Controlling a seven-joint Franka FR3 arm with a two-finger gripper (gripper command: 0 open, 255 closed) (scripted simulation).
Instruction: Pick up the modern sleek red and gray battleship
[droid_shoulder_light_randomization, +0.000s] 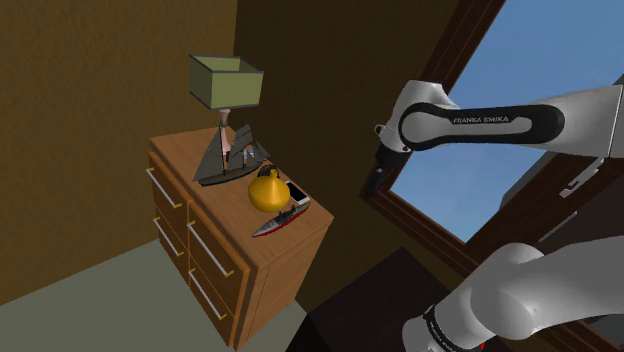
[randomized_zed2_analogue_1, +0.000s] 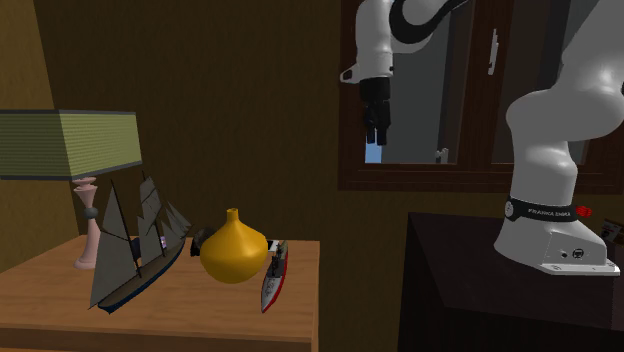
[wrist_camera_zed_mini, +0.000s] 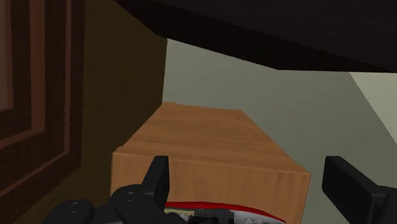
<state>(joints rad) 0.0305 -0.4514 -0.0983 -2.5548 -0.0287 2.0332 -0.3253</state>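
On dresser top, battleship lies flat near the front corner, just beside yellow vase, on its right in the second exterior view. Sailing ship and lamp stand farther back. Gripper hangs high by the window frame, well apart from the battleship, pointing down, fingers spread wide, nothing between them.
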